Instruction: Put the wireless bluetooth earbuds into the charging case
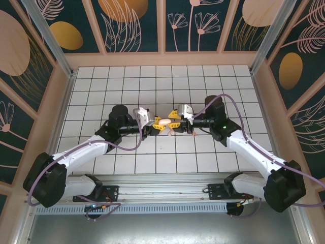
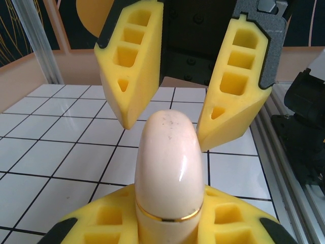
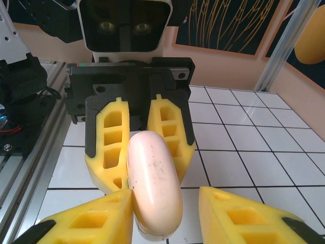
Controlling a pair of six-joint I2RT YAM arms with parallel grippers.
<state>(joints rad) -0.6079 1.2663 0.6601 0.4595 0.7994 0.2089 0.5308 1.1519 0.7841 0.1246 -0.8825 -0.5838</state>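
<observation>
The charging case (image 1: 162, 122) hangs above the table's middle, a pale pink pebble with its lid down. In the left wrist view the case (image 2: 167, 152) sticks up past a thin gold seam, and my left gripper (image 2: 170, 216) is shut on its lower half. My right gripper (image 2: 165, 133) faces it, open, its fingers straddling the case's tip. In the right wrist view the case (image 3: 152, 173) leans against one finger of my right gripper (image 3: 165, 195), with a gap on the other side. A tiny pale pink piece (image 1: 171, 133), perhaps an earbud, lies just below the grippers; it is too small to tell.
White tiled floor (image 1: 127, 91) spreads around both arms, boxed in by patterned walls (image 1: 132, 25). An aluminium rail (image 1: 167, 185) runs along the near edge by the arm bases. Purple cables (image 1: 231, 104) loop beside each wrist.
</observation>
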